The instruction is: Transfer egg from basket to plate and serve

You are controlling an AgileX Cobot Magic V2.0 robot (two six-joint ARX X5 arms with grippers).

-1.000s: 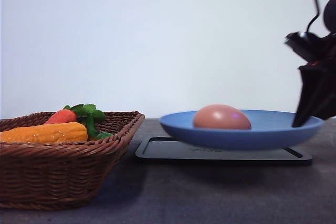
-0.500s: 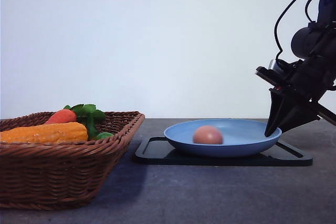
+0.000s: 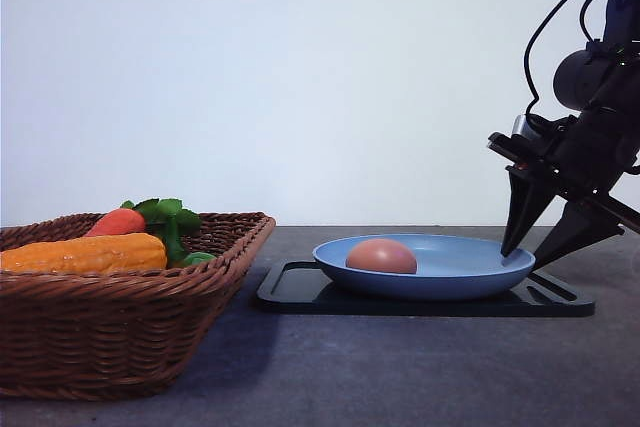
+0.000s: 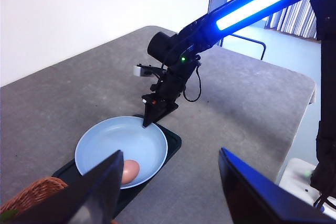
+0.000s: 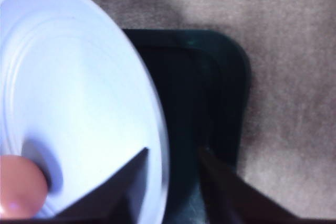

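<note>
my right gripper [image 3: 538, 247] sits at the right of the front view, jaws spread either side of the plate [image 3: 470, 282] rim, one finger over the inside and one outside, gripping nothing. the egg [image 3: 381, 256] lies in the plate, left of centre, on the far side from my fingers. the plate rests on the tray [image 3: 290, 292]. my left gripper [image 4: 168, 190] is spread, empty, well away, so the right is nearer.

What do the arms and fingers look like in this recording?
The right arm is black, with a glowing blue light strip, a small green indicator light, a looping black cable and a white block near its wrist. Its fingers are black, tapering wedges. The left fingers look dark too.
</note>
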